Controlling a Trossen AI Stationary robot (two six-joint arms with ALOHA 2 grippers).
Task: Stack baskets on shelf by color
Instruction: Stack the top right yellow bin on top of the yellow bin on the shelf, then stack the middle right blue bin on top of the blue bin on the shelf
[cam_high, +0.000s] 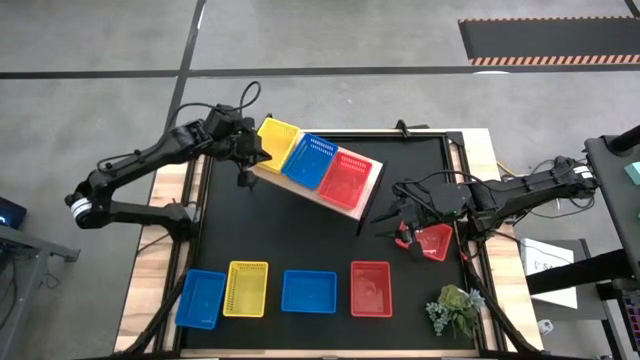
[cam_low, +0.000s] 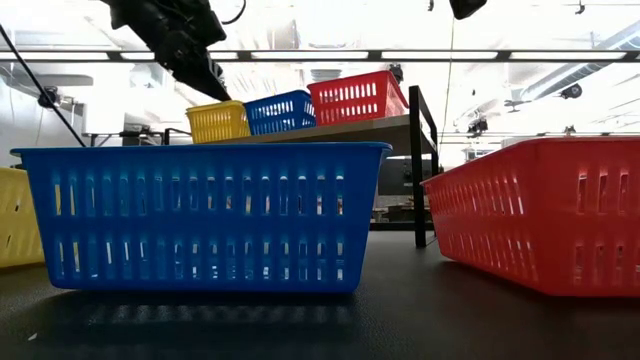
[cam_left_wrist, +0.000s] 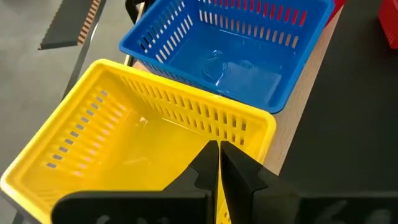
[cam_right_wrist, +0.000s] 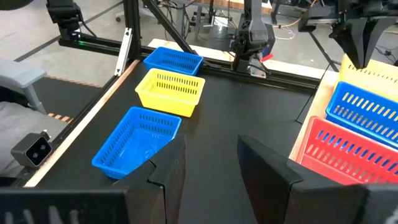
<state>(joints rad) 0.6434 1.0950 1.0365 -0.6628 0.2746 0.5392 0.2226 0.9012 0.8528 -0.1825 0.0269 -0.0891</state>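
while our left gripper (cam_high: 243, 178) hangs clenched on nothing just beside the yellow basket (cam_high: 279, 139) at the left end of the shelf (cam_high: 366, 199), a blue basket (cam_high: 310, 160) and a red basket (cam_high: 346, 178) sit next along the plank. further right, our right gripper (cam_high: 404, 237) has its fingers spread, with a tilted red basket (cam_high: 434, 242) by it. along the near table edge lie blue (cam_high: 200, 299), yellow (cam_high: 247, 288), blue (cam_high: 309, 291) and red (cam_high: 371, 288) baskets.
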